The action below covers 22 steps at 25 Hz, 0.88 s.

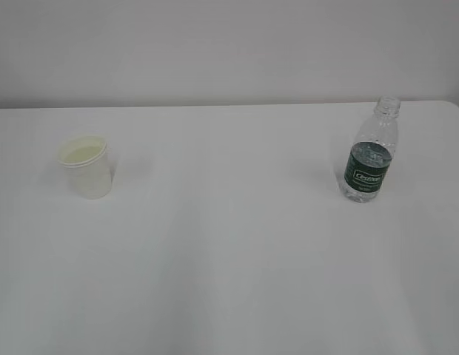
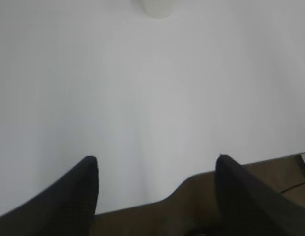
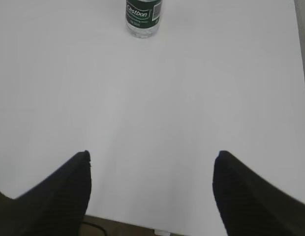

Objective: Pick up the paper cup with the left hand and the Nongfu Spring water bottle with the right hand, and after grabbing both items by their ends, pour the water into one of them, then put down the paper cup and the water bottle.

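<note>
Your paper cup sits left of frame, flimsy, so pinch it gently; the C'estbon water bottle at right is capless, keep it upright; both left hand and right hand gape wide, holding nothing.

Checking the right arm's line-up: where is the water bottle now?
The water bottle stands upright on the right side of the white table in the exterior view, near the far edge, well apart from the paper cup on the left.
</note>
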Each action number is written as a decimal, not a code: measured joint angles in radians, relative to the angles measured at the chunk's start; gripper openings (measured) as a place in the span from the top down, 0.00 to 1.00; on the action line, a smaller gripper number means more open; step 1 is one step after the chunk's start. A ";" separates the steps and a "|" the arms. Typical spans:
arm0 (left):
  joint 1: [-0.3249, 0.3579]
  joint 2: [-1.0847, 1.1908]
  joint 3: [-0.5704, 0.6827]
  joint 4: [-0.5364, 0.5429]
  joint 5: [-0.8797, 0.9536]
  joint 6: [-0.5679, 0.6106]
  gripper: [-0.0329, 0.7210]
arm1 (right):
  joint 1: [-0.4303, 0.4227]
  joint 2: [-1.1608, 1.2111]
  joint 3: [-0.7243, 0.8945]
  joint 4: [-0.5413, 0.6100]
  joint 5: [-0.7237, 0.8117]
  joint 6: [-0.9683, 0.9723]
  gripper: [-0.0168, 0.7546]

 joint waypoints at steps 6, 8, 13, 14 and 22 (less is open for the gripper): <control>0.000 -0.047 0.023 -0.008 0.014 0.000 0.26 | 0.000 0.000 -0.017 0.020 0.092 0.000 0.22; 0.000 -0.057 0.023 -0.013 0.014 0.000 0.26 | 0.000 0.000 -0.019 0.021 0.137 0.000 0.22; 0.000 -0.068 0.023 -0.028 0.016 0.000 0.26 | 0.000 -0.008 -0.017 0.023 0.196 0.000 0.22; 0.000 -0.068 0.023 -0.030 0.016 0.000 0.26 | 0.000 -0.021 -0.015 0.023 0.196 0.000 0.22; 0.000 -0.068 0.032 -0.035 0.011 0.000 0.26 | 0.000 -0.157 -0.007 0.023 0.196 0.000 0.22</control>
